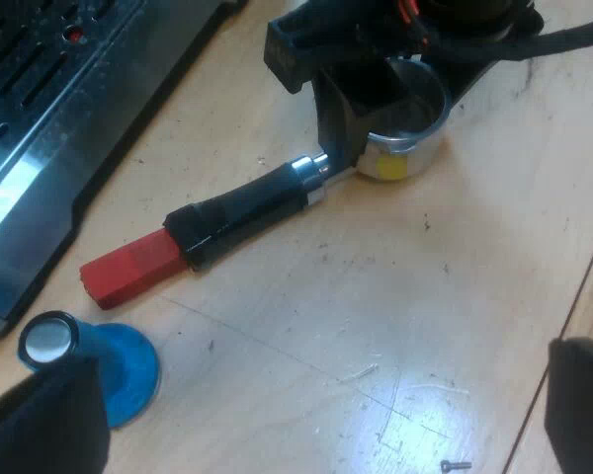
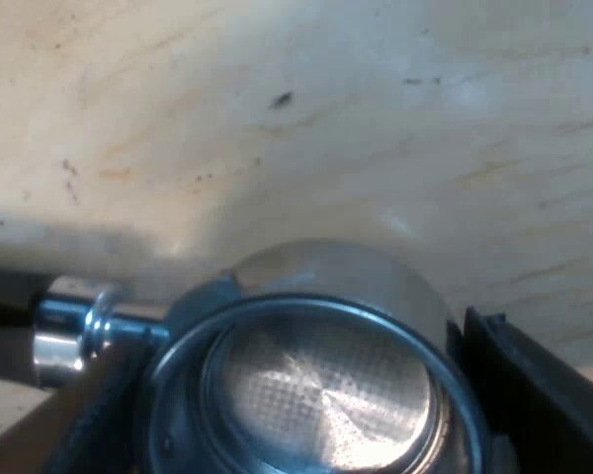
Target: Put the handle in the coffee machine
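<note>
Here we are on the wooden worktop [image 1: 455, 296], and the holder [image 1: 277, 197] is lying flat on it. It is not locked into the espresso machine [image 1: 40, 128]; it rests near the machine's slotted metal tray without touching it. The dark handle [image 1: 232, 219] runs from the red end [image 1: 128, 275], which points towards the machine, out to the round metal basket [image 1: 420, 133] at the far end. There's a yellow patch [image 1: 390, 166] on the basket's outer wall.

The right claw [image 2: 306, 410] is down at the basket, and from its own camera you look straight into the cup: perforated floor [image 2: 326, 380], shiny rim, and the chrome neck [image 2: 69, 331] leading off to the handle. Is it pinching the basket or just standing around it? Cannot tell from here.

The left claw [image 1: 321, 395] hangs above the worktop near the red end, and it's spread wide. One of its black fingers [image 1: 49, 425] is just beside the blue tamper [image 1: 119, 365], the other well apart across bare wood. The tamper stands upright, near the red end but not touching it, close to the machine's corner. A tiny screw [image 1: 455, 464] lies loose on the wood near the left claw.
</note>
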`<state>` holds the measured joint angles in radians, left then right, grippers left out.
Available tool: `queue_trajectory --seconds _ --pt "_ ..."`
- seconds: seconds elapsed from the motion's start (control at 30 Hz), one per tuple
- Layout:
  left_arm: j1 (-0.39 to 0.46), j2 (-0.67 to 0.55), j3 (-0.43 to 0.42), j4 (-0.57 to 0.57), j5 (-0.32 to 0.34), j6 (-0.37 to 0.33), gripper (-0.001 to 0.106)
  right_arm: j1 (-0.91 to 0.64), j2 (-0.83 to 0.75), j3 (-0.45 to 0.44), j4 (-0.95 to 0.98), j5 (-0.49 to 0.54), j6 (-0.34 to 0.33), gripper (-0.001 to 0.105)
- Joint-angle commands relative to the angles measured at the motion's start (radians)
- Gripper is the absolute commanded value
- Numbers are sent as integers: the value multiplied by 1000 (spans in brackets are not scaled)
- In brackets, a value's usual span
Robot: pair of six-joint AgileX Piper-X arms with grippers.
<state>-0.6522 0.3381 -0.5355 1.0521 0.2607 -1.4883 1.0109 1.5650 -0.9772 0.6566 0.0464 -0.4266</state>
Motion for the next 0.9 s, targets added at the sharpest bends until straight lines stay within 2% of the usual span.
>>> queue_trajectory --seconds 0.03,0.13,0.2,0.23,0.7,0.9 --pt "-5 2 -5 -9 -3 -10 91 -6 -2 -6 15 -6 4 42" --pt "-5 2 -5 -9 -3 -10 91 -6 -2 -6 15 -6 4 29" --pt "-5 2 -5 -9 -3 -10 91 -6 -2 -6 15 -6 -7 4" --pt "-5 2 -5 -9 -3 -10 91 -6 -2 -6 15 -2 -12 0" --pt "-5 2 -5 -20 -3 -2 91 -6 -76 -6 95 5 -152 0" --pt "-5 2 -5 -37 -3 -2 91 -6 -144 -6 170 17 -241 0"
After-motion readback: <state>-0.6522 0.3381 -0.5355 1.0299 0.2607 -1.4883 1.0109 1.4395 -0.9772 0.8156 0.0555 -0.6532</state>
